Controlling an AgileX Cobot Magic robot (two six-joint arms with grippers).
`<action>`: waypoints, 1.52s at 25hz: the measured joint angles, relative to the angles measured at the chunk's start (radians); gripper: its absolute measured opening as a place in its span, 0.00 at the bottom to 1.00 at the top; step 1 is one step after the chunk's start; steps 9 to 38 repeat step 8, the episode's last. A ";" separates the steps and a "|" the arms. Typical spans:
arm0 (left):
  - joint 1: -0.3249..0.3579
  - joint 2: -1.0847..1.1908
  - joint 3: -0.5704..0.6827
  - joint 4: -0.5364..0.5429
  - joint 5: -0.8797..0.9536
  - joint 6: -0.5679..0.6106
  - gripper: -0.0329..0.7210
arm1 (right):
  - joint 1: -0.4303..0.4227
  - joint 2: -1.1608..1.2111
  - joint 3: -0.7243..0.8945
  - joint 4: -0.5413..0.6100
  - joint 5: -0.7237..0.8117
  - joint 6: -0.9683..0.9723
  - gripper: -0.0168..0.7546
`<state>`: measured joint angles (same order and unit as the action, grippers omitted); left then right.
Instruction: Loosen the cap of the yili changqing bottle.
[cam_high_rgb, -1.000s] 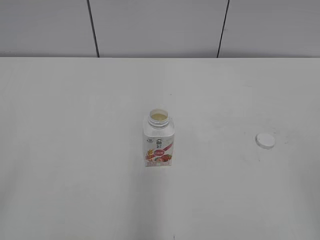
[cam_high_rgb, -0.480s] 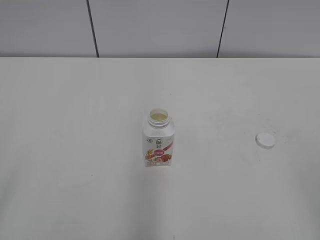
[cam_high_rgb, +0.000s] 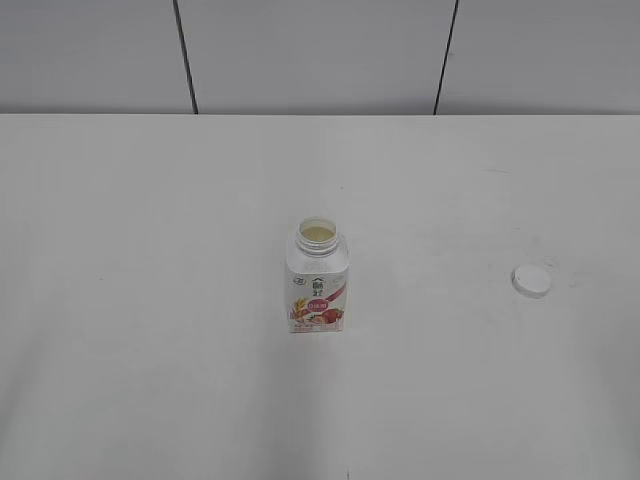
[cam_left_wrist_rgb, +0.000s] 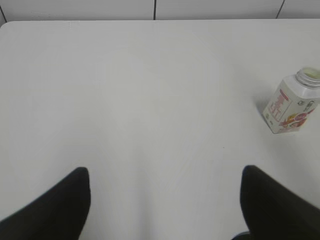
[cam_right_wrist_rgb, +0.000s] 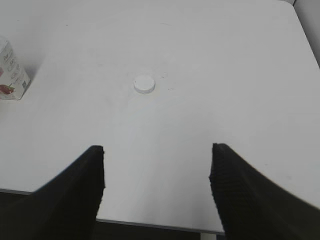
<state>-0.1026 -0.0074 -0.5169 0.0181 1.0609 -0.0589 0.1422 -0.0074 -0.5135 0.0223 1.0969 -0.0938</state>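
The bottle (cam_high_rgb: 318, 277) stands upright near the middle of the table (cam_high_rgb: 150, 300), its neck open at the top with a pale liquid showing inside. The cap (cam_high_rgb: 531, 281) is off it, lying flat on the tabletop well apart from the bottle, over on my right arm's side.

Seen from my left wrist, the bottle (cam_left_wrist_rgb: 292, 103) sits ahead of my left gripper (cam_left_wrist_rgb: 165, 200) and off to the right, beyond my right-hand finger (cam_left_wrist_rgb: 272, 205). My left fingers are spread wide and hold nothing; bare tabletop fills the gap between them and runs ahead to the far edge of the table, where the wall panels begin.

Seen from my right wrist, the cap (cam_right_wrist_rgb: 144, 84) lies straight ahead of my right gripper (cam_right_wrist_rgb: 157, 192), slightly toward my left-hand finger (cam_right_wrist_rgb: 70, 192), with open surface all round it. These fingers are also spread apart and empty. The bottle (cam_right_wrist_rgb: 11, 71) is only partly in view at the far left, ahead of and well outside that finger. The near edge of the table runs just under my right fingertips, and the table's right edge shows at the upper right.
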 joint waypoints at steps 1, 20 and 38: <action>0.004 0.000 0.000 -0.001 0.000 0.000 0.78 | 0.000 0.000 0.000 0.001 0.000 0.000 0.70; 0.050 0.000 0.000 -0.004 0.000 0.000 0.77 | 0.000 0.000 0.000 0.003 0.000 0.001 0.70; 0.050 0.000 0.000 -0.004 0.000 0.000 0.77 | 0.000 0.000 0.000 0.003 0.000 0.001 0.70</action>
